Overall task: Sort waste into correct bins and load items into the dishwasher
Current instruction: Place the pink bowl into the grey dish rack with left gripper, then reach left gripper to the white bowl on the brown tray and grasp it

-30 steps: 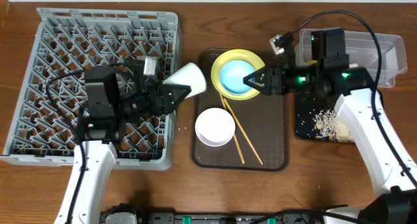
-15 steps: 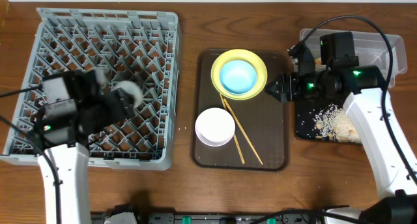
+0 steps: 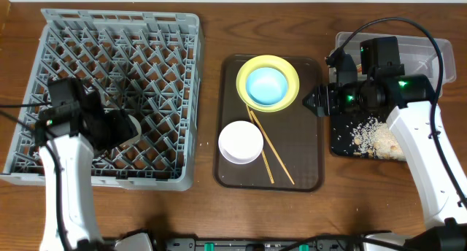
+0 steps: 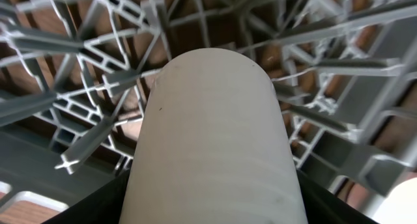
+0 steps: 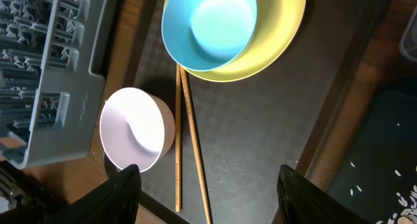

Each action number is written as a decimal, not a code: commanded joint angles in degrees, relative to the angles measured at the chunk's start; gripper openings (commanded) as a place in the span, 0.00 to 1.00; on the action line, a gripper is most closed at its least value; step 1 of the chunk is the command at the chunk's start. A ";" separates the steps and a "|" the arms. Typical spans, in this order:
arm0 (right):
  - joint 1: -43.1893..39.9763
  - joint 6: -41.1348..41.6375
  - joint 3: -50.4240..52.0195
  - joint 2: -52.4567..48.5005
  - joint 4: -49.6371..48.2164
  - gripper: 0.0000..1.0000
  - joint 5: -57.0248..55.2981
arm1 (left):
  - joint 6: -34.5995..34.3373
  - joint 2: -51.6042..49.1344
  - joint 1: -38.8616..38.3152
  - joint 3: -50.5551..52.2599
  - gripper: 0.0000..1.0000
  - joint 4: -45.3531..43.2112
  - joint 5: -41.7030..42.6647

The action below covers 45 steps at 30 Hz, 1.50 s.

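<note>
The left hand (image 3: 125, 127) was clamped on the small white cup (image 4: 208, 139), low over the grey dish rack (image 3: 120, 17). It likely needed lowering between pegs before release. The right hand (image 3: 314, 101) hung apart, empty, beside the yellow plate (image 3: 294, 83).

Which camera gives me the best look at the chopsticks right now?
Overhead: both chopsticks show on the tray, one partly hidden by the white bowl. Right wrist is closer but cuts one off. Left wrist shows none.
</note>
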<state>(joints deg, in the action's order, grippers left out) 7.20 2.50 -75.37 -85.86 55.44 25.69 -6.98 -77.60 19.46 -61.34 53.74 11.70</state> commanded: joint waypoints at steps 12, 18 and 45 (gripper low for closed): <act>-0.17 -0.90 -1.40 0.90 0.72 0.65 -0.22 | 1.07 -8.81 0.24 -0.90 0.82 0.04 -1.86; -0.17 -0.90 -1.40 0.90 0.96 0.69 -0.98 | 0.52 -4.13 0.15 -2.27 0.95 0.24 1.90; -15.87 4.74 -2.21 5.40 13.00 0.99 -16.48 | -9.86 -4.96 -45.68 -9.07 0.99 -3.48 -5.03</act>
<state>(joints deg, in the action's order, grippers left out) -5.82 6.13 -76.16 -81.32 67.70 8.64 -15.49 -79.79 -23.35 -69.43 50.89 8.27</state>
